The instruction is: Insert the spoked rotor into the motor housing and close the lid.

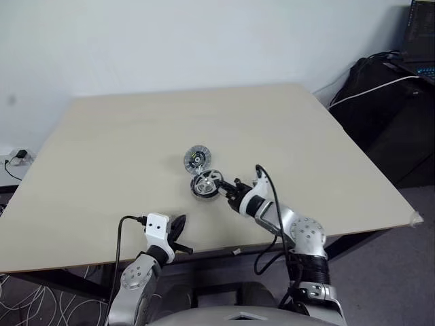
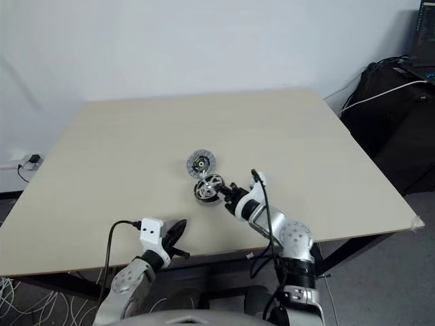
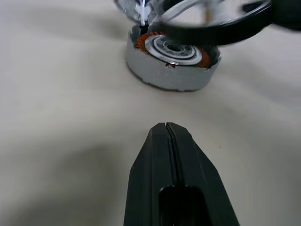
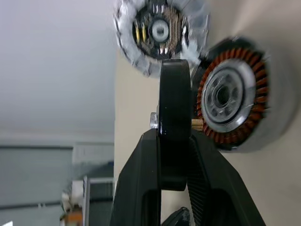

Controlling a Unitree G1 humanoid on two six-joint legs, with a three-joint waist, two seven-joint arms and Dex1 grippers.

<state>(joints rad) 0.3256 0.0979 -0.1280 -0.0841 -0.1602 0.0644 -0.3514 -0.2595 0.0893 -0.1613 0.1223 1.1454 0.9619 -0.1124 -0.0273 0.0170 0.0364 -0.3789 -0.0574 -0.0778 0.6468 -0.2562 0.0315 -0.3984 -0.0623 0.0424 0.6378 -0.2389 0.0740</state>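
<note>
Just above the motor housing (image 4: 233, 100), the spoked rotor (image 4: 175, 123) is pinched by its rim in the right gripper (image 4: 175, 141). The lid (image 1: 196, 159) lies just beside the housing. The left gripper (image 3: 168, 134) is fully closed and empty.

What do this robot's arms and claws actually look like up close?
Each arm is silvery-grey with rounded joints and a white block at the wrist. Loose black cables loop along both. The left claw and right claw each end in two slim, glossy black fingers tapering to a point.

Probably an office or lab. A plain pale table (image 1: 136, 136) stands against a white wall (image 1: 170, 41). Right of the table sit a black bag (image 1: 380, 102) and a laptop (image 1: 418, 41).
</note>
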